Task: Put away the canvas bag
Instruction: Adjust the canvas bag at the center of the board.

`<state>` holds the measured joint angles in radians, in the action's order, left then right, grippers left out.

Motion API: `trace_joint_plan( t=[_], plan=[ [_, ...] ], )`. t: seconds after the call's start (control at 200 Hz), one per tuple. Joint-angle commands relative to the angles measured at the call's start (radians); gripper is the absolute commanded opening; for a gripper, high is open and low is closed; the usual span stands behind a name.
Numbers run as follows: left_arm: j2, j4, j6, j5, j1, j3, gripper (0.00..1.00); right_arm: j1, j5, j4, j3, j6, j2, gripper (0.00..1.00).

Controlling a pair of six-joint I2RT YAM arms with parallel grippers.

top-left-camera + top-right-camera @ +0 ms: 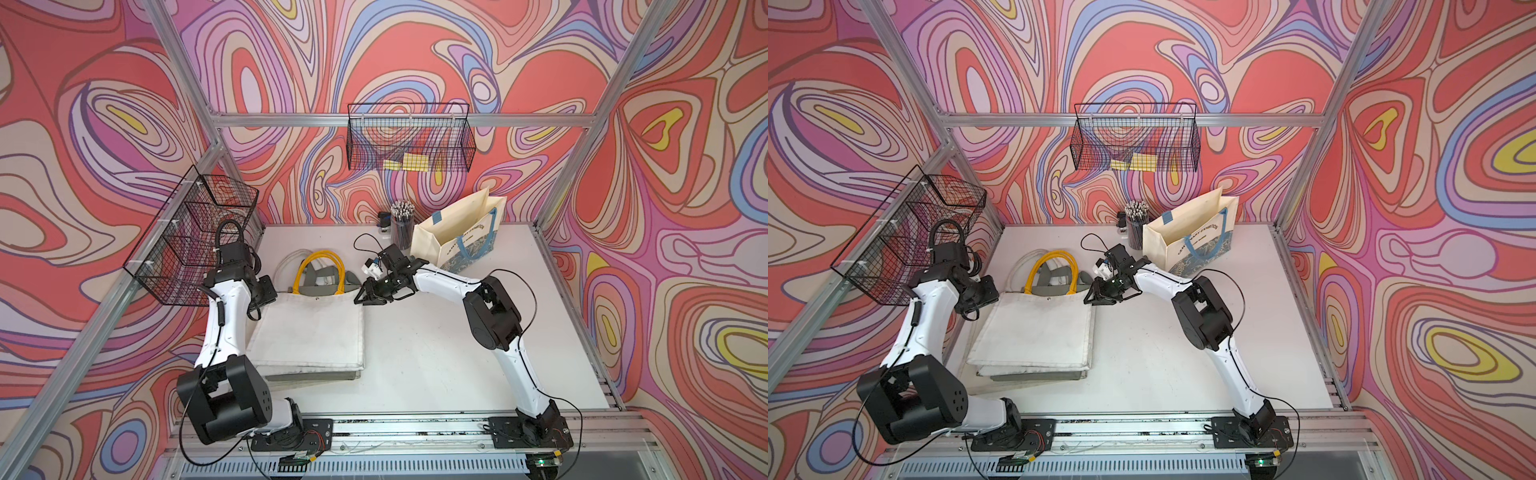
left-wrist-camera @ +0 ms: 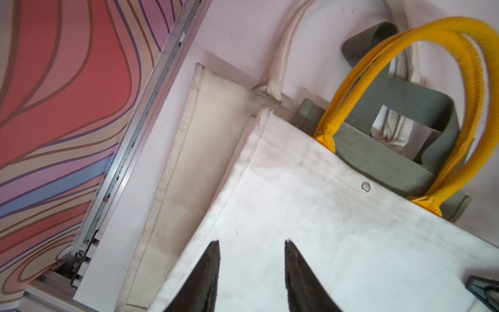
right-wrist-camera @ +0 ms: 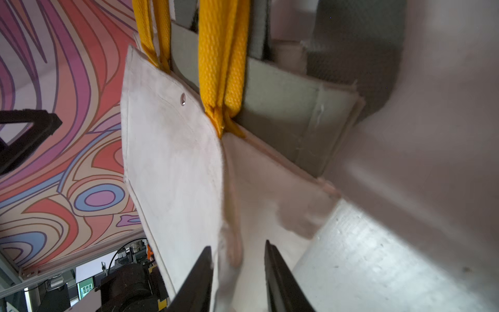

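Hovering with jaws apart, the left gripper point(image 2: 252, 272) and right gripper point(image 3: 239, 275) flank the yellow-handled canvas bag point(image 1: 307, 332), topping what looks like a stack of three flat bags near the left edge of the desk point(image 1: 457, 357); lettering on one upright tote point(image 1: 453, 245) is unreadable.

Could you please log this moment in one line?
left gripper: open over canvas bag | right gripper: open at its corner | bag: flat

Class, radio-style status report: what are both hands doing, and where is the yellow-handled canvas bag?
Left hand open over bag. Right hand open at its handle-side corner. Canvas bag flat atop other bags.
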<state>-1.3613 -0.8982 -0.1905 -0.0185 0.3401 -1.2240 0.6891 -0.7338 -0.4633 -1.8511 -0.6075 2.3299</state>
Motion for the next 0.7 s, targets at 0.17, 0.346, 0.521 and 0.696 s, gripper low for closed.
trace_joint_plan(
  t=[0.17,0.346,0.521,0.696],
  plan=[
    [0.212,-0.07,-0.064,0.017,-0.086,0.006,0.46,0.012,0.164,-0.086,-0.037,0.116,-0.128,0.51],
    [0.266,-0.063,-0.14,0.008,-0.212,0.05,0.46,0.012,0.279,-0.186,-0.062,0.273,-0.187,0.55],
    [0.269,0.003,-0.18,-0.005,-0.302,0.155,0.45,0.059,0.223,-0.205,-0.035,0.431,-0.185,0.47],
    [0.27,0.15,-0.175,-0.072,-0.322,0.292,0.45,0.141,0.229,-0.238,-0.064,0.513,-0.101,0.37]
  ],
)
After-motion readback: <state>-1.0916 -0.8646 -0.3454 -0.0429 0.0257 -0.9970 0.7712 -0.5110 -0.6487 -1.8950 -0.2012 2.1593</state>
